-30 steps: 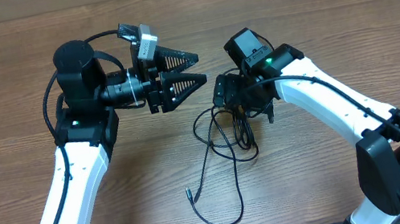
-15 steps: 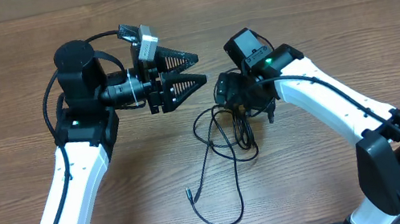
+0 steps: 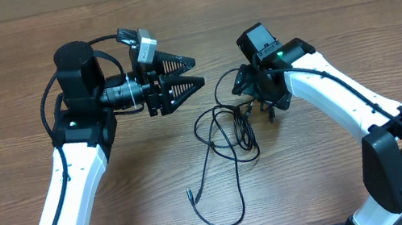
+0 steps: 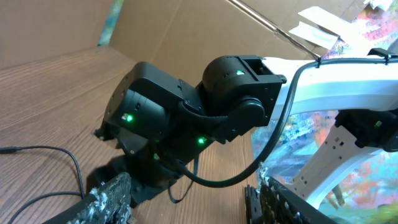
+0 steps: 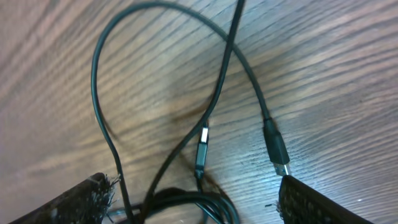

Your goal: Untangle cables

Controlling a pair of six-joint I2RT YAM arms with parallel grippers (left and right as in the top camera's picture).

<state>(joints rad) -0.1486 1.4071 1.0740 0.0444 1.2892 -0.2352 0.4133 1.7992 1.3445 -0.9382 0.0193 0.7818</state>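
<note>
The cables (image 3: 226, 131) are thin black cords lying tangled on the wooden table, with one plug end (image 3: 191, 195) trailing toward the front. My right gripper (image 3: 259, 104) points down over the right side of the tangle. In the right wrist view its jaws (image 5: 199, 205) stand wide open, and several cable strands (image 5: 163, 155) and a silver-tipped plug (image 5: 276, 151) lie on the wood between the fingers, none clamped. My left gripper (image 3: 197, 70) hovers open to the upper left of the tangle with nothing in it (image 4: 193, 205). It faces the right arm's wrist (image 4: 186, 118).
A cardboard wall (image 4: 186, 25) stands at the far edge of the table. A long cable loop (image 3: 227, 221) reaches toward the table's front edge. Both white arms come in from the near side, left (image 3: 70, 208) and right (image 3: 348, 112).
My right gripper has shifted a little to the right over the tangle, and its jaws have narrowed slightly. The left arm has barely moved.
</note>
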